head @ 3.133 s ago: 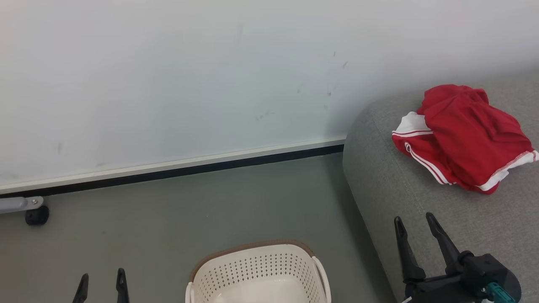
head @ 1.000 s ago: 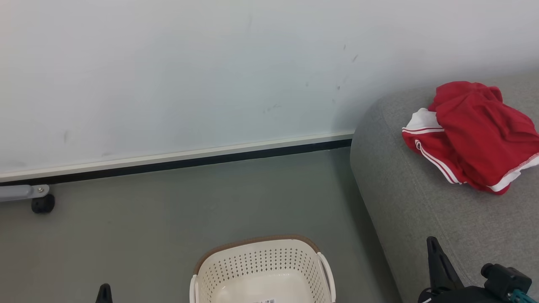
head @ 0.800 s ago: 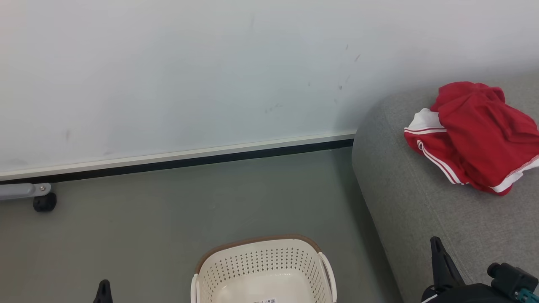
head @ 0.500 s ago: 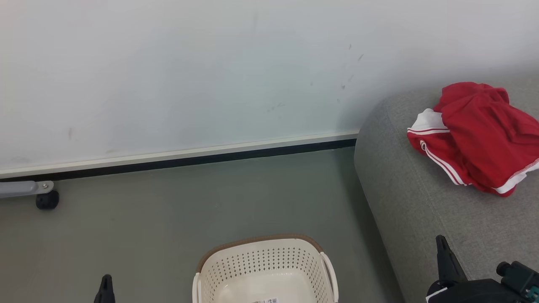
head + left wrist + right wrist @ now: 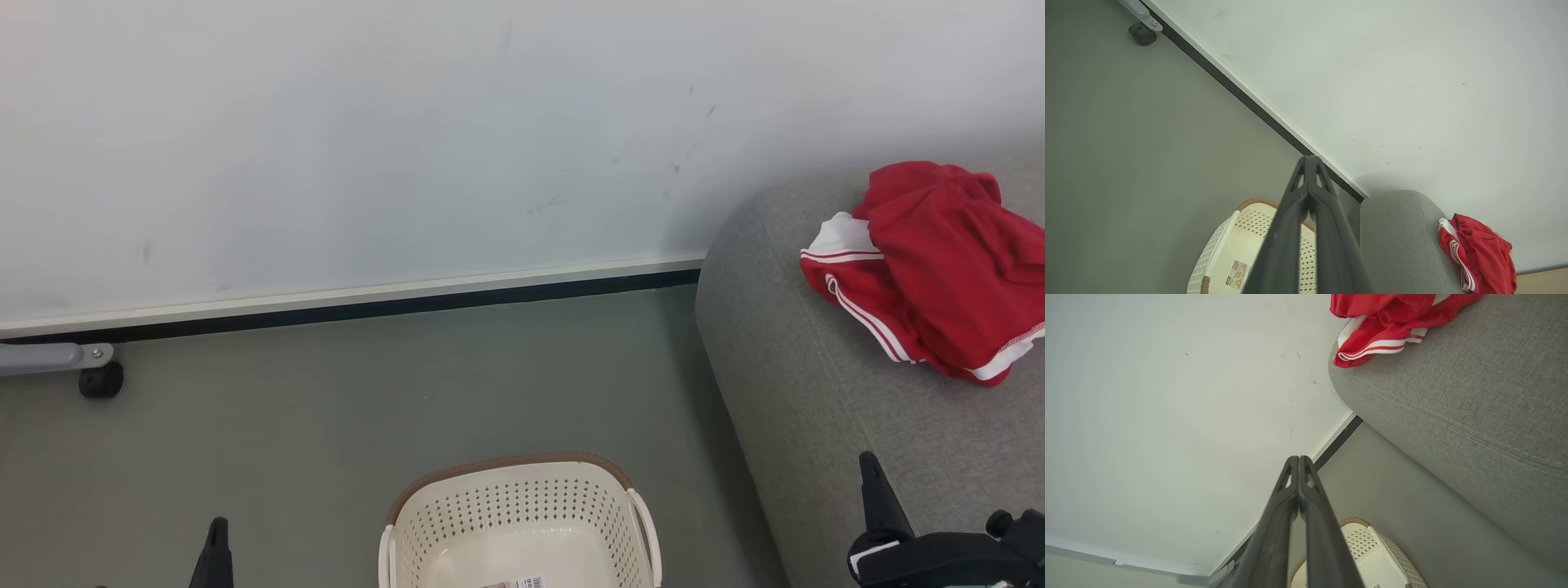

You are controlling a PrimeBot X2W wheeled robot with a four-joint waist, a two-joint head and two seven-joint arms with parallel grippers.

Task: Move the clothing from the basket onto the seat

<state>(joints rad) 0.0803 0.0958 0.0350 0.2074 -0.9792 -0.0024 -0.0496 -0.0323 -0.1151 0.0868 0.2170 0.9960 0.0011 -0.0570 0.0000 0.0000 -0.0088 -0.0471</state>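
Here, the left gripper and the right gripper each have fingers pressed together, gripping nothing; the clothing lies on the seat well beyond the right fingertips, the basket between both grippers.

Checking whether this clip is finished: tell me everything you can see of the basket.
The basket is cream-white plastic with perforated walls, a brown band along its rim and white side handles. It stands upright on the grey floor, left of the seat and apart from it. What shows of its inside is bare except for a small printed label on the bottom.
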